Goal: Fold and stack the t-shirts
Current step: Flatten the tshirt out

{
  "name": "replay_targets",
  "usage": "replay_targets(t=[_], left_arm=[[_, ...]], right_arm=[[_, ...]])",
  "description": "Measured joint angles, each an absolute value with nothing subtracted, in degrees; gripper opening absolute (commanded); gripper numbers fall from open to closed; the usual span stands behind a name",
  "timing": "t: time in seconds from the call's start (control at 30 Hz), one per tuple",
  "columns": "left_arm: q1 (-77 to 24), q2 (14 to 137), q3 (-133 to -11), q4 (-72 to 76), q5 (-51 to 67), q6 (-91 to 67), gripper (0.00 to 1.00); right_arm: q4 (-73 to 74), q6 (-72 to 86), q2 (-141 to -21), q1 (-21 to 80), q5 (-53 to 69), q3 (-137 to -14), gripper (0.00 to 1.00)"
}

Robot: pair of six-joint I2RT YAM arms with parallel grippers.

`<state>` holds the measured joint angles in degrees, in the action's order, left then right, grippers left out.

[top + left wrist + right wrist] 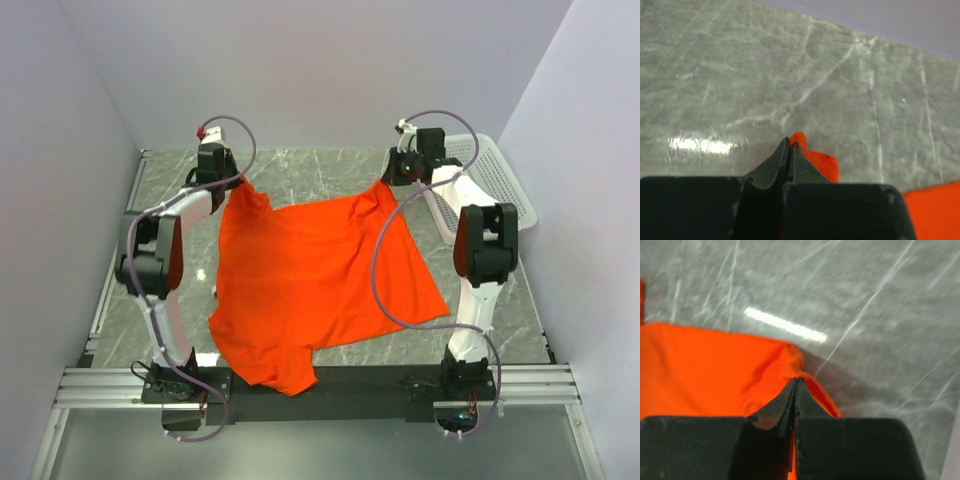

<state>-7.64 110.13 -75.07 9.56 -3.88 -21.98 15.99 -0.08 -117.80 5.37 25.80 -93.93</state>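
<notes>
Over the marble-patterned tabletop (300,175), top view: one orange-red t-shirt (310,290) stretched between the two tools. Its far edge is held by both corners; the near part lies spread toward the front, one sleeve overlapping the dark front rail (380,378). Left tool (236,182) is clamped on the far-left corner of the cloth, right tool (396,178) on the far-right corner. A white mesh basket (495,180) sits at the far right, just beside the right tool and apart from the shirt. Left wrist view: left tool (790,142) has its jaws pressed together, a small fold of t-shirt (821,164) poking out beside the tips. More orange shows at the lower right corner, and the tabletop (790,65) carries a glare streak. Right wrist view: right tool (797,380) has its jaws tight on a pinched corner of t-shirt (705,370). Cloth spreads left and drops under the fingers; the veined tabletop (875,295) beyond is slightly blurred.
</notes>
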Motion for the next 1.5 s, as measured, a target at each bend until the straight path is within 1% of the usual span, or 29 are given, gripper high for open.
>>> replay_targets(t=[0.1, 0.23, 0.47, 0.67, 0.77, 0.83, 0.9, 0.97, 1.03, 1.1, 1.2, 1.33, 1.4, 1.5], left_arm=[[-6.6, 116.5, -83.0, 5.6, -3.9, -22.4, 0.0], [-6.2, 118.4, -86.2, 3.2, -4.1, -22.8, 0.0], [-5.0, 118.3, -86.5, 2.8, -6.5, -23.3, 0.0], [-2.8, 118.2, -86.5, 2.7, -5.8, -23.2, 0.0], [-2.5, 116.3, -84.5, 3.7, -5.7, -23.2, 0.0], [-2.3, 113.7, -81.9, 4.3, -5.1, -23.3, 0.01], [-2.2, 110.1, -79.0, 5.0, -4.1, -23.5, 0.0], [-1.9, 103.7, -74.3, 6.9, -2.1, -23.9, 0.01], [-1.7, 93.8, -68.1, 8.9, 0.4, -24.9, 0.01], [-1.5, 83.5, -63.1, 10.5, 2.5, -25.9, 0.01], [-1.5, 68.2, -59.7, 13.5, 5.2, -27.2, 0.01], [-1.5, 49.5, -59.7, 14.9, 7.2, -28.4, 0.01], [-1.5, 42.9, -61.2, 15.0, 7.7, -29.0, 0.01], [-1.5, 37.8, -67.0, 14.6, 7.7, -29.7, 0.01]], right_arm=[[17.4, 0.0, -121.6, 5.5, 22.4, -99.9, 0.0], [18.3, 0.0, -122.7, 5.5, 19.4, -104.2, 0.0], [18.1, 0.2, -122.7, 5.5, 14.9, -106.1, 0.0], [17.7, 1.0, -122.8, 5.1, 13.2, -105.8, 0.0], [16.7, 1.0, -122.6, 4.6, 14.5, -104.3, 0.0], [16.3, 0.3, -121.9, 3.8, 17.4, -102.1, 0.0], [16.3, -0.8, -120.1, 3.1, 21.8, -99.2, 0.0], [16.6, -2.0, -116.3, 2.6, 26.3, -95.0, 0.0], [16.9, -2.8, -110.8, 2.2, 29.8, -90.7, 0.0], [17.6, -3.3, -102.5, 1.5, 32.7, -87.0, 0.0], [18.2, -3.5, -87.7, 0.6, 36.4, -86.1, 0.0], [19.2, -3.9, -70.1, -2.6, 39.1, -91.2, 0.0], [20.8, -3.8, -64.6, -3.2, 39.8, -96.6, 0.0], [23.2, -2.7, -60.7, -3.1, 41.0, -105.9, 0.0]])
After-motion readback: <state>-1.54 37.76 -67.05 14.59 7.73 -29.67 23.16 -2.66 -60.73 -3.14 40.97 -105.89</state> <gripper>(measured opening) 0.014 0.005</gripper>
